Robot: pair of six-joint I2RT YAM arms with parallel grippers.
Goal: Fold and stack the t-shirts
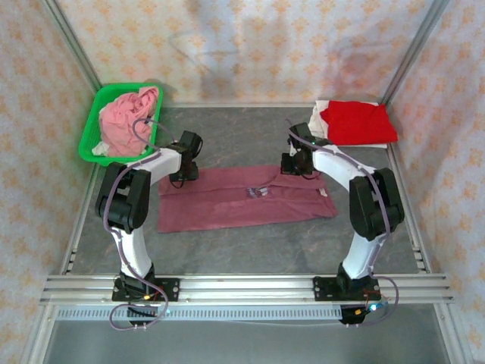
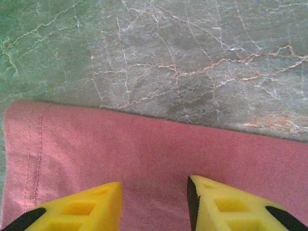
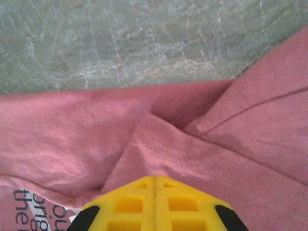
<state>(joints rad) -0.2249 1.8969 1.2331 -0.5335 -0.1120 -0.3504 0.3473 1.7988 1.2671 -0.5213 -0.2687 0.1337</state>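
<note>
The maroon t-shirt (image 1: 242, 199) lies as a long flat band across the middle of the table (image 1: 227, 136), apparently set for its next fold. At its far edge the right gripper (image 3: 155, 179) is clamped on a puckered ridge, while the left gripper (image 2: 154, 185) hovers half-spread over the far left corner, poised to pinch.

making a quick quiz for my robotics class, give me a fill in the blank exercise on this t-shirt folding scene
1. The crumpled cloth shirt in the green plastic basket is ____.
2. Under the folded red cloth t-shirt lies another folded shirt, coloured ____.
3. The right gripper is ____ on a raised fold of the flat maroon cloth t-shirt.
4. The left gripper holds its yellow fingers ____ over that shirt's edge.
Missing words: pink; white; shut; open
</note>
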